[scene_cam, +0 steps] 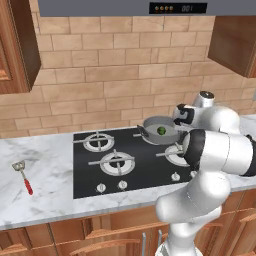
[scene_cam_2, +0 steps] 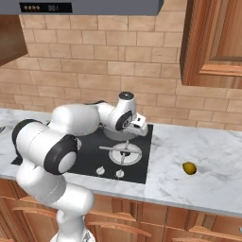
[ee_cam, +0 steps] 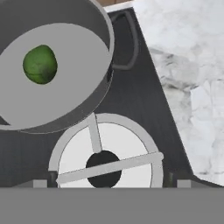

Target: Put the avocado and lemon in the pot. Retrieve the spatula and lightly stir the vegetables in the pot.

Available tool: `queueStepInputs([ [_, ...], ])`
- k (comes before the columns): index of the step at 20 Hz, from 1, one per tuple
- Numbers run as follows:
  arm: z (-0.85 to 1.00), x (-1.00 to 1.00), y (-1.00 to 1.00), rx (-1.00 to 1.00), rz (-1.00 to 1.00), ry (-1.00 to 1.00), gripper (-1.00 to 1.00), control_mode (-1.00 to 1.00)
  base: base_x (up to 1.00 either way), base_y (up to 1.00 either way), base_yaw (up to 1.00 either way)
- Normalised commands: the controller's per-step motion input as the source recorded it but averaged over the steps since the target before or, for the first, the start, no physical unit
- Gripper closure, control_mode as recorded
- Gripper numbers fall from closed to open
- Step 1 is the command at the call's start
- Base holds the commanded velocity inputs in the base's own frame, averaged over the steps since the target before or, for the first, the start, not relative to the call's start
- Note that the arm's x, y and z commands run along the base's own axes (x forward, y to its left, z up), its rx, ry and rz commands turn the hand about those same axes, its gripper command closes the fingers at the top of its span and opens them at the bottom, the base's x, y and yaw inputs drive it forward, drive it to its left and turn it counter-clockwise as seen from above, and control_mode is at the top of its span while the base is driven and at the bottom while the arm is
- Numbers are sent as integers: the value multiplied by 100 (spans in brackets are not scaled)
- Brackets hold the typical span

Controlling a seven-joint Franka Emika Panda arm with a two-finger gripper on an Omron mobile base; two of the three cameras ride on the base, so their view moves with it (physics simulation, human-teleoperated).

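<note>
The grey pot (scene_cam: 151, 124) stands on the back right burner, and a green avocado (scene_cam: 161, 131) lies inside it. In the hand view the avocado (ee_cam: 40, 64) rests on the pot's floor, with the pot's wall (ee_cam: 87, 103) at upper left. My gripper (scene_cam: 181, 116) hovers just right of the pot, open and holding nothing. The yellow lemon (scene_cam_2: 189, 168) lies on the marble counter well to the right of the stove. The red-handled spatula (scene_cam: 23, 176) lies on the counter far to the left of the cooktop.
The black cooktop (scene_cam: 120, 165) has several burners and a row of knobs along its front edge. A front right burner (ee_cam: 105, 153) lies below the hand. Wooden cabinets (scene_cam_2: 212, 42) hang at upper right, and a range hood (scene_cam: 125, 7) sits over the stove.
</note>
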Motion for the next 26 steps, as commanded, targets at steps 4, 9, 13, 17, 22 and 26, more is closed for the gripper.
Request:
queueStepInputs([
  [4,31,-79,-64,0,0,0,-100,-100,0,0,0],
  [9,19,-76,-72,0,0,0,-100,-100,0,0,0],
  [13,3,-68,-54,-5,4,0,-100,-100,0,0,0],
  [17,10,-49,-37,-4,14,0,-100,-100,0,0,0],
  [22,7,-28,-46,-16,25,-6,-100,-100,0,0,0],
  [26,0,1,-32,-11,19,6,-100,-100,0,0,0],
])
